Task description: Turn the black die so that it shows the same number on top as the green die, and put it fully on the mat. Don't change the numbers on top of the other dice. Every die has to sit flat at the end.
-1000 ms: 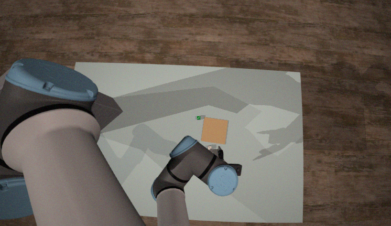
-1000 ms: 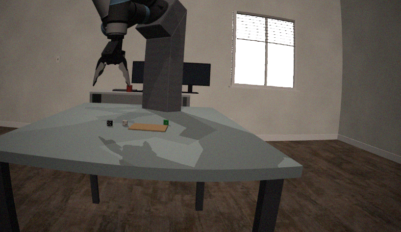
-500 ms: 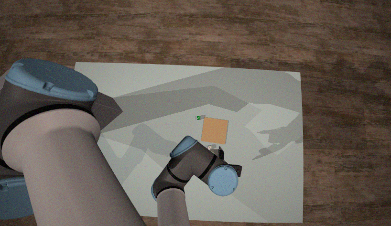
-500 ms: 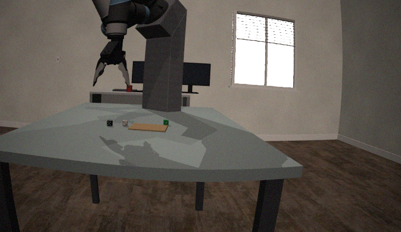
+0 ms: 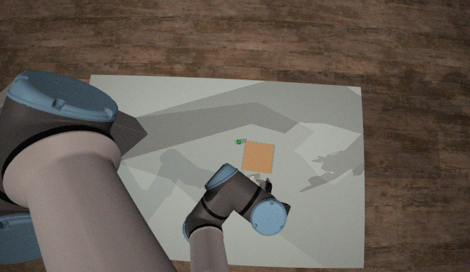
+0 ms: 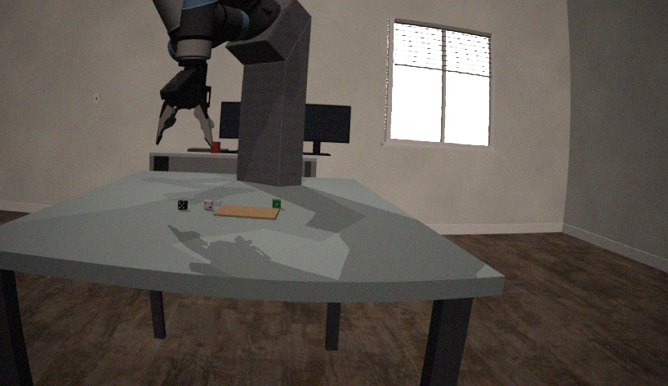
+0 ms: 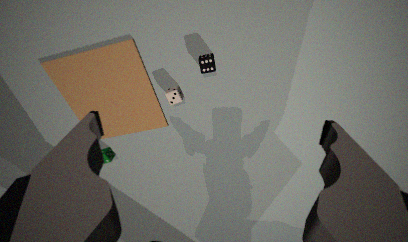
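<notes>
Gripper [image 6: 184, 144] [image 7: 210, 117]: open, nothing between fingers, pointing down at left of exterior frame. Arm [image 5: 93, 199] [image 6: 162, 2]: bent; upper arm spans lower left of top frame, wrist [image 5: 239, 194] [image 6: 197, 24] lower centre.
</notes>
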{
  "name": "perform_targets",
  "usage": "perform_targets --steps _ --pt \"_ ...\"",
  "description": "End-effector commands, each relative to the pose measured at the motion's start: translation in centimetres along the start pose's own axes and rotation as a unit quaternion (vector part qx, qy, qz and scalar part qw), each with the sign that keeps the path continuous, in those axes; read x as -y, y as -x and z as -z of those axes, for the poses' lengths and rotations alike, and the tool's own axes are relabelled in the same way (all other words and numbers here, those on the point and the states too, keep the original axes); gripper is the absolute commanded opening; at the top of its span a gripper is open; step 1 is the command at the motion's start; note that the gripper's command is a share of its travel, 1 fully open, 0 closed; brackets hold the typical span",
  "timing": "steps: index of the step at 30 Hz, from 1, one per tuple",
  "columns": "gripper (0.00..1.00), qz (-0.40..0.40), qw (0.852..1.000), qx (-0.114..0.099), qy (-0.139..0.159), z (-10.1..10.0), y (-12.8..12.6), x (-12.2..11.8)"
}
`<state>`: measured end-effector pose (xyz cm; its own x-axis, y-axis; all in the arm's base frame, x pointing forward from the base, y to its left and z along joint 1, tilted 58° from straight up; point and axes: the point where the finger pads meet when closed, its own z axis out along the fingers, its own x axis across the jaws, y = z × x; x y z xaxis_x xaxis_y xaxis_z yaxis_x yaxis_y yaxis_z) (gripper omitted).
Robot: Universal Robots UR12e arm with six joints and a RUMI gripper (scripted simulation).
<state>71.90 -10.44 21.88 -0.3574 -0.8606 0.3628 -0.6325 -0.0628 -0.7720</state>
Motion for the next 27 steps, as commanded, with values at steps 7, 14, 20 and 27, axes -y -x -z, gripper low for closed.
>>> perform_targets --steps 7,14,20,27 --pt "1.00 -0.108 0.994 0.000 0.000 -0.3 -0.3 0.2" --pt "1.00 -0.221 0.975 0.000 0.000 -0.7 -0.6 0.4" --pt "1.00 -0.312 0.950 0.000 0.000 -1.1 -0.8 0.4" --pt "1.00 -0.407 0.913 0.000 0.000 -1.4 -1.0 0.4"
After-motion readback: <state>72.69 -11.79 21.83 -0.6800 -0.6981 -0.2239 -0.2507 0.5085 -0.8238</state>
